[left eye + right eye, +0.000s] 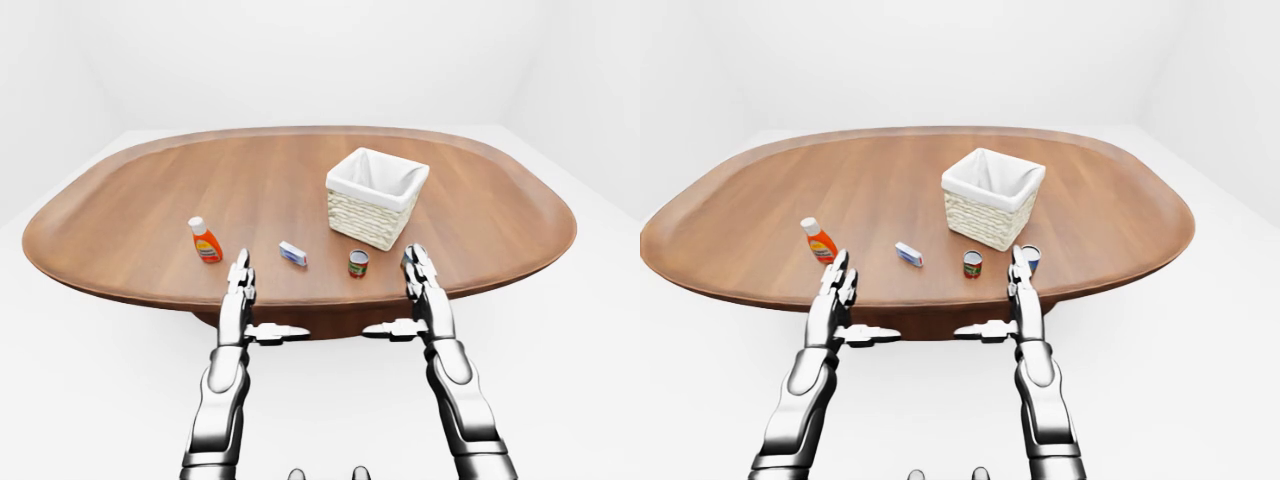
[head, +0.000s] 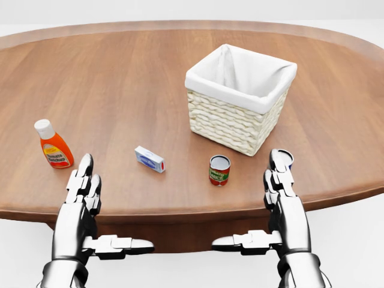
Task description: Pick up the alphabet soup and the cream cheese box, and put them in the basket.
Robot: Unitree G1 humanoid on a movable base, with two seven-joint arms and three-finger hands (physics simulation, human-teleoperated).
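both hands empty, fingers splayed wide at the counter (image 2: 120,78) edge. tomato sauce (image 2: 219,170) sits just below the basket (image 2: 237,99), cream cheese box (image 2: 149,159) to its left. risk: right hand (image 2: 282,180) clips the half-hidden second can (image 1: 1031,258) or nudges the basket.

Both arms reach up from the head view's bottom; left hand (image 2: 84,201) and right hand (image 2: 282,198) spread open, thumbs pointing inward.

blue-topped can (image 1: 1031,259) half behind right hand (image 1: 1021,283); labels unreadable
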